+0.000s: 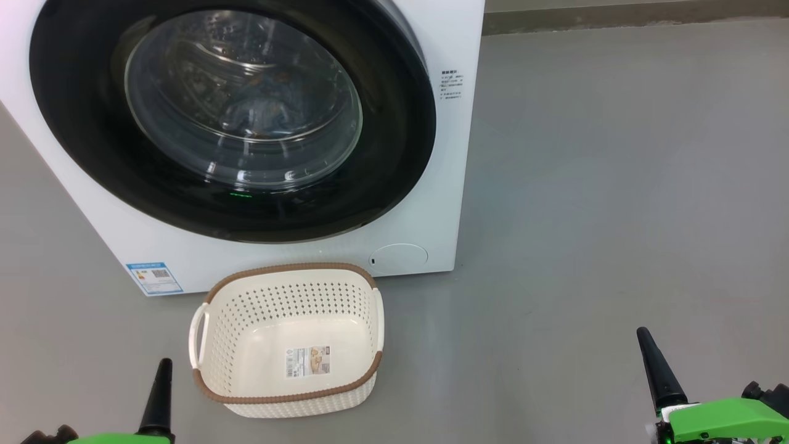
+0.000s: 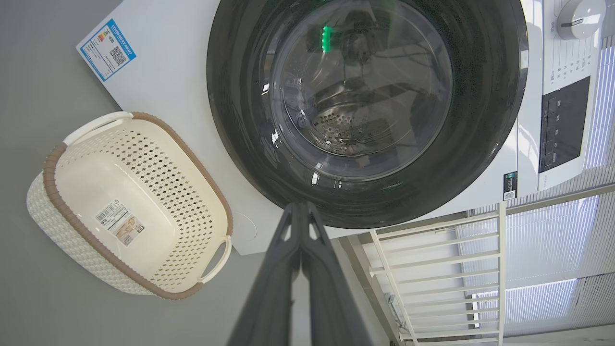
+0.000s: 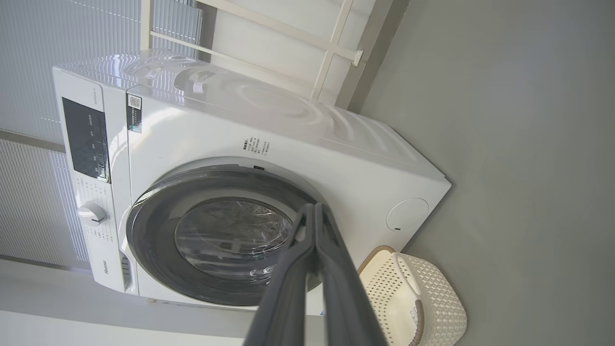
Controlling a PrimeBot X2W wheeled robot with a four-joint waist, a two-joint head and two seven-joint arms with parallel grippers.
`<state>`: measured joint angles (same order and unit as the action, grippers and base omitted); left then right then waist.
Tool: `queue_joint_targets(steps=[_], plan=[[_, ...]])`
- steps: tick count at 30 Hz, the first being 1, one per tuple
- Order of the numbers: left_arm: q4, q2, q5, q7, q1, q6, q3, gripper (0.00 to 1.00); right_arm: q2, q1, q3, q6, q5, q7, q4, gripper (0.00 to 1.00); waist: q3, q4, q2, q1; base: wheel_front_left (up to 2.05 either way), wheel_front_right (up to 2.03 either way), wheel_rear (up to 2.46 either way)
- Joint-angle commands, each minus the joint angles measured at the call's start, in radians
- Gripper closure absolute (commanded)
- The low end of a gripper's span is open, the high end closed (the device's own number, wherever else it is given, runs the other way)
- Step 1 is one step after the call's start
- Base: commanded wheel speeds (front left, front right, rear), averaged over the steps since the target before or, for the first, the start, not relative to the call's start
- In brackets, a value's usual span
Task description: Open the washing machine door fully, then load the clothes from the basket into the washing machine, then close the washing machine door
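Note:
The white washing machine (image 1: 425, 209) stands on the grey floor with its black-rimmed round door (image 1: 394, 142) lying flat against its front. Through the glass bowl I see light-blue clothes (image 1: 265, 105) with brown marks inside the drum. The cream basket (image 1: 290, 270) sits on the floor just in front of the machine, with nothing in it but its sticker. My left gripper (image 1: 164, 365) is low at the left of the basket, shut and holding nothing. My right gripper (image 1: 642, 334) is far to the right over bare floor, also shut and holding nothing. The wrist views show both pairs of fingers pressed together, left gripper (image 2: 300, 205) and right gripper (image 3: 315, 205).
A white railing (image 2: 432, 269) and window blinds stand beside and behind the machine. The control panel and dial (image 2: 579, 17) are on the machine's top front. Open grey floor (image 1: 616, 185) stretches to the right of the machine and basket.

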<state>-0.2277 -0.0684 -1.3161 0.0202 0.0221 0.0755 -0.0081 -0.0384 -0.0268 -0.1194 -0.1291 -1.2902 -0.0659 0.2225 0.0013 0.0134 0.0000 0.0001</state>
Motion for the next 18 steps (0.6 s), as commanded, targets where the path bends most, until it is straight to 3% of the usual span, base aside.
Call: queue_joint_targets(steps=[1,18], plan=[[0.017,-0.014,-0.038,0.011,0.049,0.017,0.037,1.0,-0.01,-0.055,0.013,-0.001,-0.041,-0.008,-0.018,1.0,0.0,-0.001,0.0,-0.0001,0.0,0.0,0.0],[-0.007,-0.004,-0.231,0.055,0.073,0.044,0.079,1.0,-0.011,-0.073,0.008,-0.001,-0.235,-0.036,0.01,1.0,0.001,-0.01,0.0,-0.0001,0.0,0.0,0.0]])
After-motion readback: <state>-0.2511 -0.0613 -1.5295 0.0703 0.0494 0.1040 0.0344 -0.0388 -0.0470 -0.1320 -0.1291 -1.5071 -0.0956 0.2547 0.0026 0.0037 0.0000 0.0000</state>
